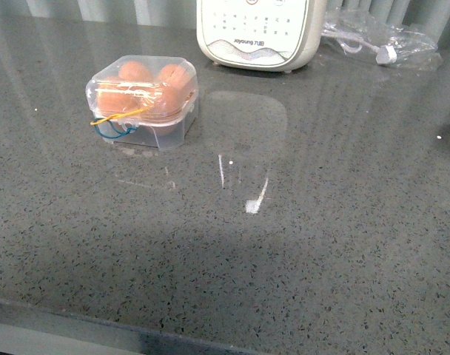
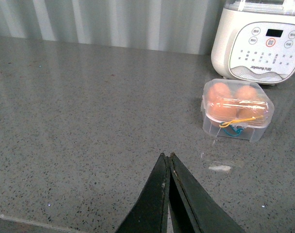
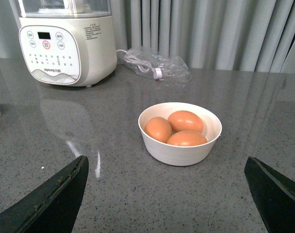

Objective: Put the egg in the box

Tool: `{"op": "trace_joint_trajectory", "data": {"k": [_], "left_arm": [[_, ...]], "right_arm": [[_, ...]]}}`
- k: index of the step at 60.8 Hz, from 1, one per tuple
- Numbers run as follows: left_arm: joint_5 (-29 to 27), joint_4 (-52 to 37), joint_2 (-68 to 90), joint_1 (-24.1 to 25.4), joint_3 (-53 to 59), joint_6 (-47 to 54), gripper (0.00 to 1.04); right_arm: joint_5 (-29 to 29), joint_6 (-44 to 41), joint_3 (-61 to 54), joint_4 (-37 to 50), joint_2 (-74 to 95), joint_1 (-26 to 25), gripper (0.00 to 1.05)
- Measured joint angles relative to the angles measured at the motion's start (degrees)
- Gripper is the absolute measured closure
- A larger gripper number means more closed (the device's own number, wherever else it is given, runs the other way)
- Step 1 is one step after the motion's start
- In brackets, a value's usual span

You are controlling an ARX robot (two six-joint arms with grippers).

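**A:** Where's your box?

**B:** In the front view, look at the upper left of the frame: the small clear plastic egg case with rounded corners point(image 1: 143, 102) sits on the grey speckled stone counter point(image 1: 284, 244), lid down, yellow and blue bands at its near side. You can make out orange-brown eggs inside point(image 1: 135, 72); in the left wrist view it shows at the right of the frame with 4 of them point(image 2: 238, 109).

**A:** And behind it?

**B:** The cream-white appliance with a button panel point(image 1: 258, 31), top centre, apart from the case. A crinkled clear plastic bag holding a white cord point(image 1: 377, 41) lies at the upper right.

**A:** Your pincers?

**B:** Your left gripper point(image 2: 168, 160) has its dark fingers pressed together, gripping nothing, at the bottom centre of its own view. Your right gripper point(image 3: 167, 194) is spread wide, fingers at the 2 bottom corners. Between them, mid-frame, a round white bowl point(image 3: 180, 153) holds 3 smooth orange-brown eggs point(image 3: 185, 120).
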State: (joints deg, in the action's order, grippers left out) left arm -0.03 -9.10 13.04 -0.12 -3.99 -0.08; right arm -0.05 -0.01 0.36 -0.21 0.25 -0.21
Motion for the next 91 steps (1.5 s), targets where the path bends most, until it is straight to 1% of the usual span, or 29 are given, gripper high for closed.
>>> {"op": "trace_joint_trajectory", "data": {"k": [8,13,15,22,46,53,55,62,64,80,82,83,86,91], "left_arm": [[0.0,1.3,-2.4,0.0,1.1,0.0,1.01],[0.0,8.0,-7.7,0.0,1.4,0.0,1.01],[0.0,9.0,-9.6,0.0,1.8,0.0,1.01],[0.0,9.2,-12.4,0.0,2.4,0.0,1.01],[0.0,9.2,-12.8,0.0,2.4,-0.1,1.01],[0.0,9.2,-12.8,0.0,2.4,0.0,0.82],[0.0,9.2,-12.8,0.0,2.4,0.0,0.79],[0.0,9.2,-12.8,0.0,2.4,0.0,0.59],[0.0,9.2,-12.8,0.0,2.4,0.0,0.55],[0.0,9.2,-12.8,0.0,2.4,0.0,0.13],[0.0,9.2,-12.8,0.0,2.4,0.0,0.06],[0.0,9.2,-12.8,0.0,2.4,0.0,0.05],[0.0,9.2,-12.8,0.0,2.4,0.0,0.08],[0.0,9.2,-12.8,0.0,2.4,0.0,0.07]], "right_arm": [[0.0,0.0,0.0,0.0,0.0,0.0,0.07],[0.0,0.0,0.0,0.0,0.0,0.0,0.07],[0.0,0.0,0.0,0.0,0.0,0.0,0.07],[0.0,0.0,0.0,0.0,0.0,0.0,0.07],[0.0,0.0,0.0,0.0,0.0,0.0,0.07],[0.0,0.0,0.0,0.0,0.0,0.0,0.07],[0.0,0.0,0.0,0.0,0.0,0.0,0.07],[0.0,0.0,0.0,0.0,0.0,0.0,0.07],[0.0,0.0,0.0,0.0,0.0,0.0,0.07],[0.0,0.0,0.0,0.0,0.0,0.0,0.07],[0.0,0.0,0.0,0.0,0.0,0.0,0.07],[0.0,0.0,0.0,0.0,0.0,0.0,0.07],[0.0,0.0,0.0,0.0,0.0,0.0,0.07],[0.0,0.0,0.0,0.0,0.0,0.0,0.07]]}}
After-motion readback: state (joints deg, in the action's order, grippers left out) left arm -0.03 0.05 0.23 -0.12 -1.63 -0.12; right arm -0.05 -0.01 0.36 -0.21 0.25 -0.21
